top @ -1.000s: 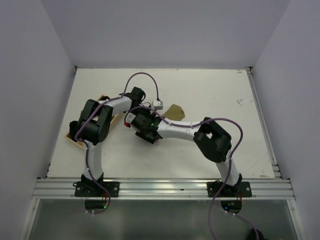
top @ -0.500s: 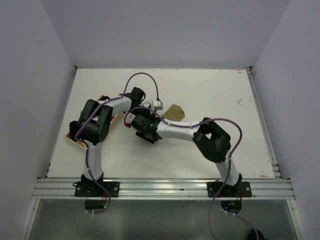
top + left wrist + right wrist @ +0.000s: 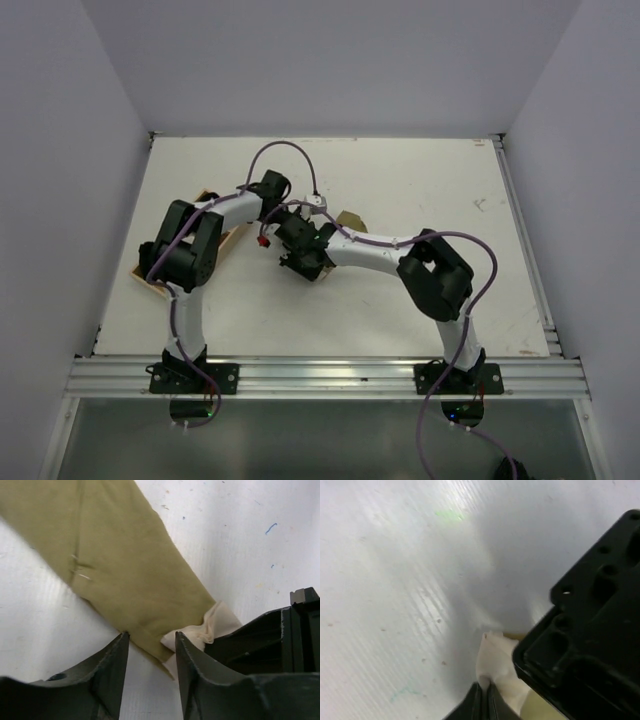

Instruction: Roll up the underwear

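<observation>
Olive underwear [image 3: 125,565] diagonal | right end effector [image 3: 484,702] pinches cream end | left end effector [image 3: 151,640] open

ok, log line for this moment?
underwear: lying unrolled | left end effector: open over its edge | right end effector: shut on cream corner

The table [image 3: 440,180] lies bare across the upper right and lower middle of the top view, so there is open passage there. At centre the left arm [image 3: 190,245] and right arm [image 3: 370,258] crowd together beside the underwear [image 3: 351,220]. A wooden tray [image 3: 150,280] blocks the left edge.
</observation>
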Tool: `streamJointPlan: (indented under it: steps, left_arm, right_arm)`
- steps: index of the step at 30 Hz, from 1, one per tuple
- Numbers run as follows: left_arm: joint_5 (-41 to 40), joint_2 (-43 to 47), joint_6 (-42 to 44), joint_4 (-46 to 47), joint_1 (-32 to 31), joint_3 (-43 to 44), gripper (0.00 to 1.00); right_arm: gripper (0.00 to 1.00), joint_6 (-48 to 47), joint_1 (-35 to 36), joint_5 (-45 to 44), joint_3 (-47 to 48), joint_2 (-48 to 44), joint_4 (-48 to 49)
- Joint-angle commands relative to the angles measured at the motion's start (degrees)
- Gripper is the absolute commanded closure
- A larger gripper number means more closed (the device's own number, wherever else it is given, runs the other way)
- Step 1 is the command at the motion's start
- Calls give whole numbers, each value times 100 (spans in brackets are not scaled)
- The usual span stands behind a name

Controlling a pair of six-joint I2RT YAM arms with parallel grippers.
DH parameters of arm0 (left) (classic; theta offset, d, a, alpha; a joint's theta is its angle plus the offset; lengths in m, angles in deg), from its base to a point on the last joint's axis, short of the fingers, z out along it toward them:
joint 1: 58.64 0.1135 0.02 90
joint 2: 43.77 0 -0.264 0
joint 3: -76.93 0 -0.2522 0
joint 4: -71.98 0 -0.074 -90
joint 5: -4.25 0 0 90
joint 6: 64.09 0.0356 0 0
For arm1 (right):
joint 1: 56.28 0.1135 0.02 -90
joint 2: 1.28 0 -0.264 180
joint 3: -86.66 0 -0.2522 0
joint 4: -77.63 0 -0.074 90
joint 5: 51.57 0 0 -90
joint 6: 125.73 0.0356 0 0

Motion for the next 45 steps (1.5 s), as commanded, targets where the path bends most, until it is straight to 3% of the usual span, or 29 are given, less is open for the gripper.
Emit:
streamJointPlan:
  steps: [1, 7, 11, 20, 25, 29, 31, 32, 35, 37, 41, 45]
  left_arm:
    - [-262, 453, -570, -229, 39, -19, 52]
    - [-288, 900, -1027, 96, 303, -151, 46]
    - [-534, 1567, -1649, 816, 505, -790, 48]
    - [-2221, 2552, -3294, 2450, 1050, -1759, 51]
    - [-2153, 2922, -3163, 2828, 1077, -2005, 52]
    - [-1118, 3396, -2340, 3339, 1077, -2409, 53]
    - [529, 3581, -1516, 3296, 1077, -2567, 49]
    - [538, 3608, -1276, 3252, 1077, -2603, 49]
    - [1703, 3425, -607, 2508, 1077, -2402, 51]
    - [2030, 3048, 128, 1875, 1068, -2078, 52]
    - [1823, 2317, 2037, -810, 604, -1462, 53]
    - [1812, 1834, 2943, -1617, 137, -1320, 55]
  right_arm:
    - [100, 985, -751, 834, -419, -235, -14]
    - [100, 1231, -884, 1504, -833, -526, 128]
    - [100, 1442, -954, 2040, -1096, -684, 277]
    - [100, 1601, -1323, 2682, -1668, -930, 725]
    - [100, 1802, -1577, 3182, -1791, -869, 980]
    - [100, 2075, -1964, 4096, -1765, -781, 1173]
    - [100, 2154, -2140, 4604, -1809, -746, 1270]
    - [100, 2181, -2184, 4817, -1870, -737, 1270]
    - [100, 2496, -2334, 5510, -2290, -815, 1777]
    - [100, 2699, -2387, 5741, -2529, -860, 2086]
    - [100, 3243, -2396, 6136, -3108, -877, 2893]
    - [100, 3604, -2396, 6409, -3452, -868, 3484]
